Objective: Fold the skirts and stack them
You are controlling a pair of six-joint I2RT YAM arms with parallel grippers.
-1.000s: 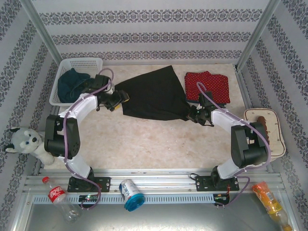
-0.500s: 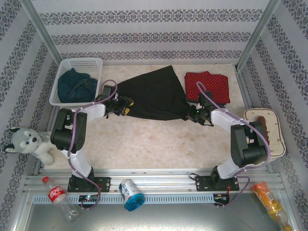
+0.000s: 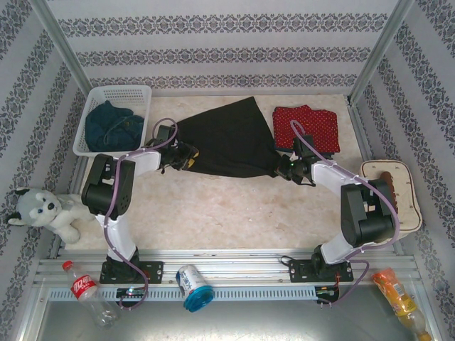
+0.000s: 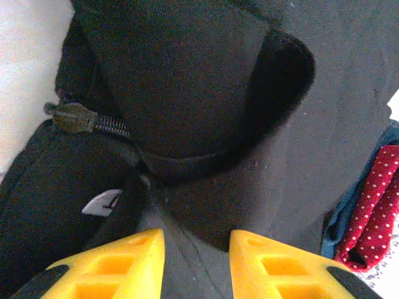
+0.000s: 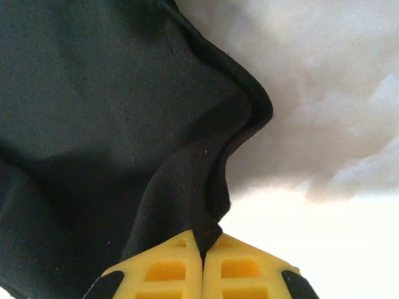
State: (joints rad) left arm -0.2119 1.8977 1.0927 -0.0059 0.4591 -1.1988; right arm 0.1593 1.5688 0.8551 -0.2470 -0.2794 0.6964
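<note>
L arm is swinging in from the basket (image 3: 117, 89) side over the last sec. L claw (image 3: 186, 153) is now sitting on the narrow waist end of the black skirt (image 3: 227, 138); a sec ago it was hanging back nearer the basket. Its jaws are narrowing too: L wrist cam is showing the L claw (image 4: 197, 243) part open, yellow fingers (image 4: 124, 261) straddling a ridge of black skirt (image 4: 187, 93) just below the zip (image 4: 75, 117) and label (image 4: 103, 202). Cloth is between the jaws but a gap is still visible, so not calling it a grip yet

R side isn't changing: R claw (image 3: 283, 169) is staying at the skirt's near-right hem corner. R wrist cam is showing R claw (image 5: 202, 243) fully closed w/ the black skirt (image 5: 93, 124) hem pinched between the tips

Skirt itself is lying spread flat on the worktop (image 3: 227, 213), mid-back, fanning out toward the red skirt (image 3: 307, 126). That one is sitting folded at back right w/ a blue edge (image 4: 340, 215) peeking out under it. One denim skirt (image 3: 110, 124) is waiting bunched in the basket

Reading: both ends are getting secured, so this looks like setup for the first fold of the black one. Fold not started, task roughly mid-way imo. Risk: L claw is biting on a bunched waistband and could be grabbing one layer only
</note>
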